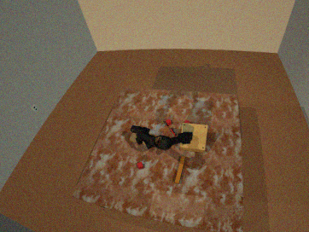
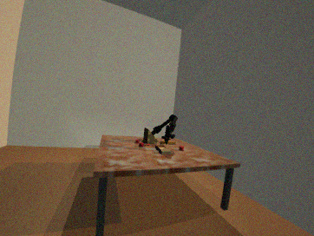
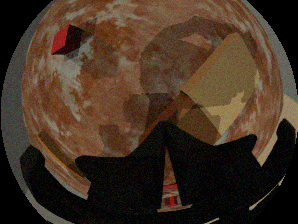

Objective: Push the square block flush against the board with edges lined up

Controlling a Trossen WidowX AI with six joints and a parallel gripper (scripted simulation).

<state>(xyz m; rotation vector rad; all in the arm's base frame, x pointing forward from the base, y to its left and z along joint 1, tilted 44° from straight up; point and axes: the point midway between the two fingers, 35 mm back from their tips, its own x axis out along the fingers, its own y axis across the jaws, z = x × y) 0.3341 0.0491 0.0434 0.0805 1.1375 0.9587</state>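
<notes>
The square block (image 1: 197,137) (image 3: 222,79) is a tan piece under my gripper on the mottled table top (image 1: 128,188), left of the middle. The board (image 1: 179,170) is a thin orange strip lying in front of the arm's mount, well to the right of the block and clear of it. My gripper (image 1: 186,137) (image 3: 162,125) is shut with nothing between its fingers. Its tips are low by the block, at the arm's left end in the top view. In the side view the arm (image 2: 166,127) bends down over the block, and the parts there are too small to tell apart.
Small red cubes lie on the table: one (image 1: 168,122) (image 3: 65,39) behind the arm, one (image 1: 140,165) in front of it, one (image 1: 186,121) at the far edge of the arm's mount. The arm's base (image 1: 138,134) stands right of the block. The table's edges are far off.
</notes>
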